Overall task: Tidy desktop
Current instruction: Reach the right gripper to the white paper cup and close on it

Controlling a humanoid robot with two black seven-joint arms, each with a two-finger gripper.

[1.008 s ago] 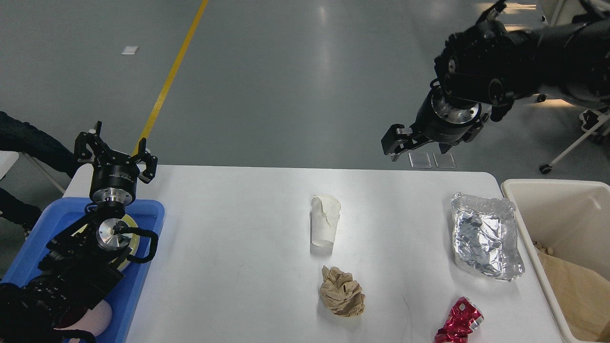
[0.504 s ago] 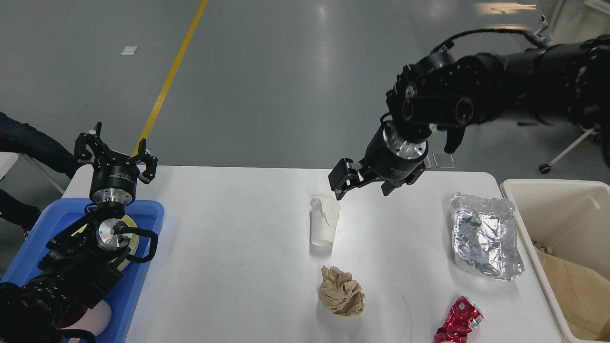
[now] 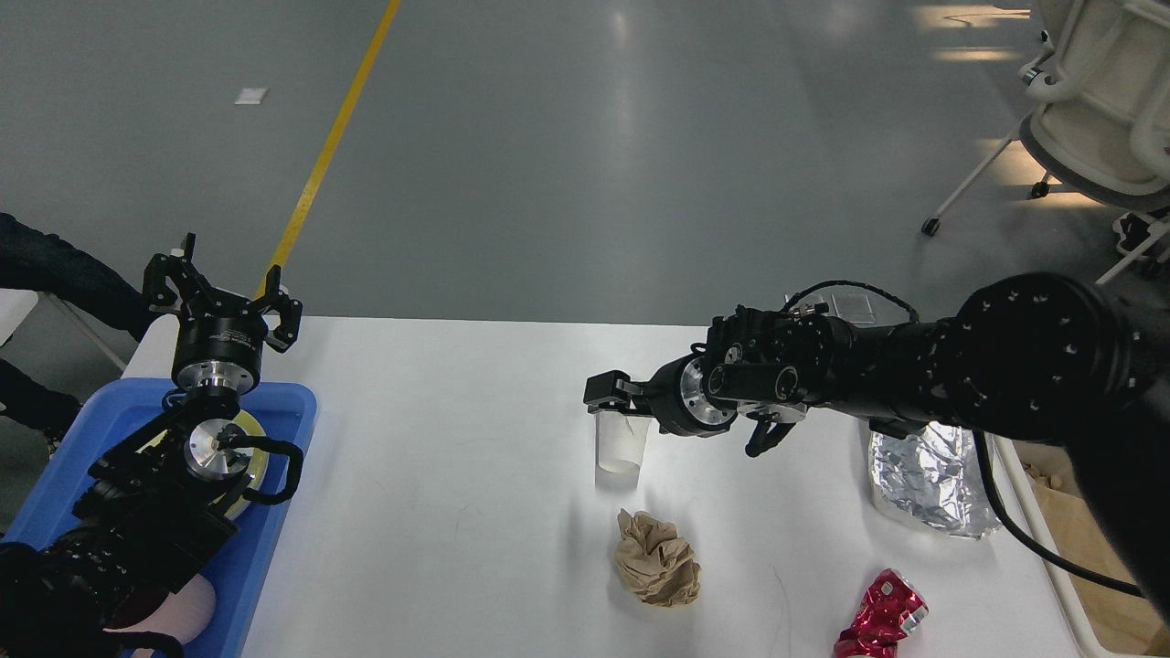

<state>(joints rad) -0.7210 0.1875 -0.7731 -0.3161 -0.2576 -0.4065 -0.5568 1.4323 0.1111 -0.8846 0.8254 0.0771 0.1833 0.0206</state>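
Observation:
The white desktop (image 3: pixel 439 457) carries a dented white paper cup (image 3: pixel 620 448) lying on its side at its middle, a crumpled brown paper ball (image 3: pixel 656 571) just in front of it, a crushed foil tray (image 3: pixel 928 484) to the right and a crushed red can (image 3: pixel 879 626) at the front right. My right gripper (image 3: pixel 611 397) reaches steeply down from the right, open, its fingers still above the cup. My left gripper (image 3: pixel 222 292) stands open and empty, pointing straight ahead over the far end of the blue tray (image 3: pixel 283 429).
The blue tray at the left edge holds a round yellow-white item (image 3: pixel 254 461), mostly hidden by my left arm. A cream bin (image 3: pixel 1074 603) with brown paper inside stands off the right edge, largely covered by my right arm. A white chair (image 3: pixel 1097 100) stands far right.
My right arm has swung down and left from high above the far right corner, and its gripper now sits above the cup. The left arm has not moved.

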